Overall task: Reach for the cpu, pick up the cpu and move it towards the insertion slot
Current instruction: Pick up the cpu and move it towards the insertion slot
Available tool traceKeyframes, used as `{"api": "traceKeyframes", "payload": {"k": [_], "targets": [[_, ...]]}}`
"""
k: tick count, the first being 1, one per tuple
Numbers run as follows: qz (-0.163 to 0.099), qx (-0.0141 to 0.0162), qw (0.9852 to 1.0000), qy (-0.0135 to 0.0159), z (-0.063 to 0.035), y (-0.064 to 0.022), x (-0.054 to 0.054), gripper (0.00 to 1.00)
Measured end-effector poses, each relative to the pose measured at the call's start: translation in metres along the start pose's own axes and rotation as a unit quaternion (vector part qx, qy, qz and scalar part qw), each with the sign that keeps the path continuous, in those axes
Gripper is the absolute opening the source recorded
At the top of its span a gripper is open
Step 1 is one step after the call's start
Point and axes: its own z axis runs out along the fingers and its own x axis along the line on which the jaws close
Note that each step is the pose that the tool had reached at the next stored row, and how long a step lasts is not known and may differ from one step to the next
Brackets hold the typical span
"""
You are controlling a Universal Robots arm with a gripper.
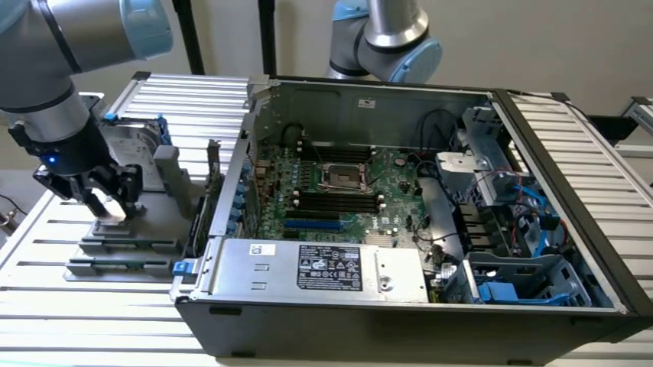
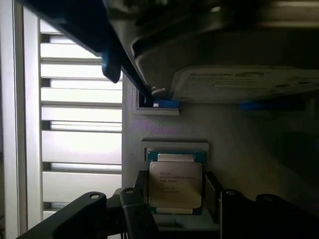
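My end effector is open and holds nothing, one finger on each side of the cpu, which lies flat in a grey holder on the tabletop; I think this chip is light, stiff and easy to hurt, so pinch its edges softly.

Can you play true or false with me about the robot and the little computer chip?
1. The cpu is in the slot. False: it lies on a grey holder outside the case.
2. The gripper hangs over the holder. True.
3. The slot sits inside the open case. True.
4. The cpu's top is bright red. False: it is silvery.
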Motion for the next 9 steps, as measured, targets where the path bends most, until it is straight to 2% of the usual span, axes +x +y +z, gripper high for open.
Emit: {"api": "traceKeyframes", "payload": {"k": [9], "targets": [[0.0, 0.0, 1.0, 0.0, -0.0407, 0.0005, -0.002, 0.54]]}}
